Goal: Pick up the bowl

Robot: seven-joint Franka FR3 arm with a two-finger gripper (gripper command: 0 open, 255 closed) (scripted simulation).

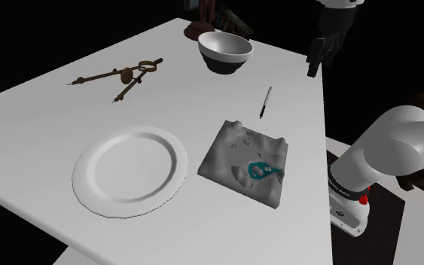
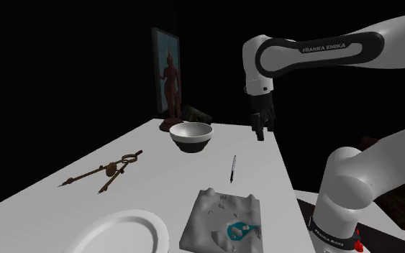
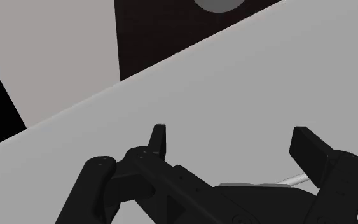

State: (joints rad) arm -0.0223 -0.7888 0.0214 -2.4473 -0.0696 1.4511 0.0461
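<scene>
**Fig. — End effector released beside the bowl, above the counter's edge**

Shoulder view: the white counter carries all items. The bowl – white inside, dark lower body – stands upright near the counter's far edge, touching nothing else. The end effector hangs to the view's right of the bowl, well apart from it and approx. over the counter's right edge, pointing down. Brown dividers lie to the view's left of the bowl. A thin pen lies between the bowl and a rumpled grey mat. A small teal patch is part of the mat's surface. A white plate sits just beside the mat, on the view's left.

Second ext. view: the white arm arches in from the right. The end effector sits at about bowl height or a little above, to the right of the bowl. A framed picture stands behind the counter against a black area.

Wrist view: the two black fingers stand apart with nothing between them – end effector released, the pale counter surface beneath.
</scene>
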